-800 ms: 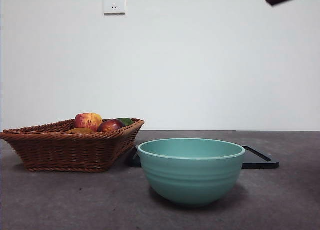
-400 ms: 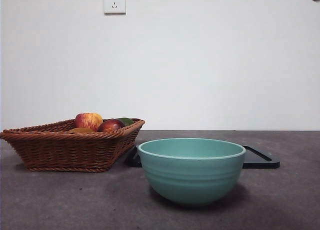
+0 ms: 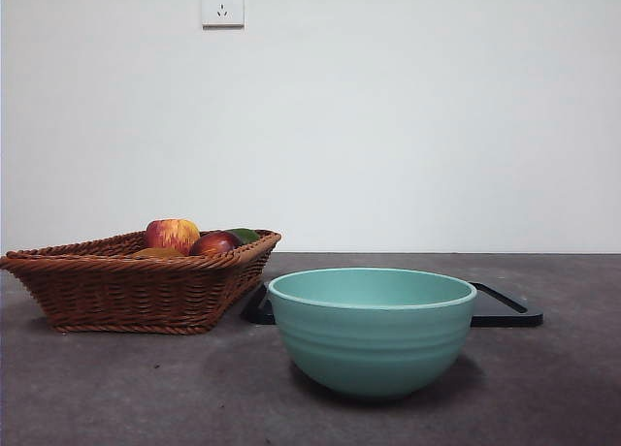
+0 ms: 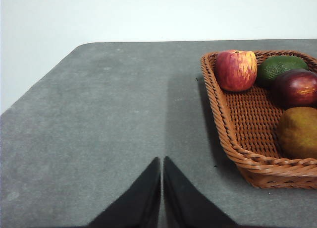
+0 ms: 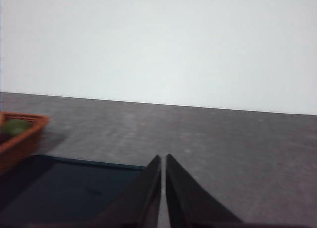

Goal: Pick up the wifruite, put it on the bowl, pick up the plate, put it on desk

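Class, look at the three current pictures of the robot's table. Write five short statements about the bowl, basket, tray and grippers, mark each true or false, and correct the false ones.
1. The bowl stands on the desk, in front of the tray. True.
2. The bowl holds an apple. False: no fruit shows above its rim.
3. The red-yellow apple lies in the basket. True.
4. The left gripper grips a fruit. False: it is shut on nothing.
5. The right gripper is wide open. False: it is shut, above the tray.
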Action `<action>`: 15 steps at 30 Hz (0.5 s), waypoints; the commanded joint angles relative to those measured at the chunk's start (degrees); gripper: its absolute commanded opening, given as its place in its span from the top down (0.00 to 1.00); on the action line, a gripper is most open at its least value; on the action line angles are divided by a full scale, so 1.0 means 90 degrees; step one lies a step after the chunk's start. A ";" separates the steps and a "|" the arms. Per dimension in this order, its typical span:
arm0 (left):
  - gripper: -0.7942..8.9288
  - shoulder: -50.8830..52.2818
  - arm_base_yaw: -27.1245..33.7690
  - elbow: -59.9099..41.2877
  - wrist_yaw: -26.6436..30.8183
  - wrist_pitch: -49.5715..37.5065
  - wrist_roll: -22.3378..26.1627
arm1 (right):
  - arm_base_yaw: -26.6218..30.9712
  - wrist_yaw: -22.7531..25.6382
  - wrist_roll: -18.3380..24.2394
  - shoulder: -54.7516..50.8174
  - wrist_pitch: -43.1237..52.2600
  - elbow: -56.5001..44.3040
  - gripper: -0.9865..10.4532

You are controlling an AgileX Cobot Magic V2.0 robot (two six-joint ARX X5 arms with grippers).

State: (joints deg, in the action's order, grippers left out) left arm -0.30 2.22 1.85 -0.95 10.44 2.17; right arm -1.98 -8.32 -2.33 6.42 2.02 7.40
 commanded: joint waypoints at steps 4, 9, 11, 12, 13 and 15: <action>0.91 0.0015 0.0007 -0.0131 0.0012 0.0041 -0.0034 | 0.0046 0.0313 0.0046 -0.0282 0.0197 -0.0386 0.91; 0.91 0.0015 0.0007 -0.0131 0.0012 0.0041 -0.0034 | 0.0046 0.0313 0.0019 -0.0481 0.0199 -0.0685 0.91; 0.91 0.0015 0.0007 -0.0131 0.0015 0.0041 -0.0034 | 0.0046 0.0311 -0.0005 -0.0546 0.0085 -0.0755 0.91; 0.91 0.0015 0.0007 -0.0131 0.0012 0.0041 -0.0032 | 0.0046 0.0313 -0.0002 -0.0576 0.0000 -0.0755 0.91; 0.91 0.0015 0.0007 -0.0131 0.0012 0.0041 -0.0032 | 0.0046 0.0313 -0.0002 -0.0610 -0.0092 -0.0755 0.91; 0.91 0.0015 0.0007 -0.0131 0.0012 0.0041 -0.0034 | 0.0046 0.0313 0.0002 -0.0680 -0.0272 -0.0755 0.91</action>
State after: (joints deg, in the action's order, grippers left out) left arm -0.30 2.22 1.85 -0.95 10.44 2.11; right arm -1.54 -5.76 -2.35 0.56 -0.47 0.91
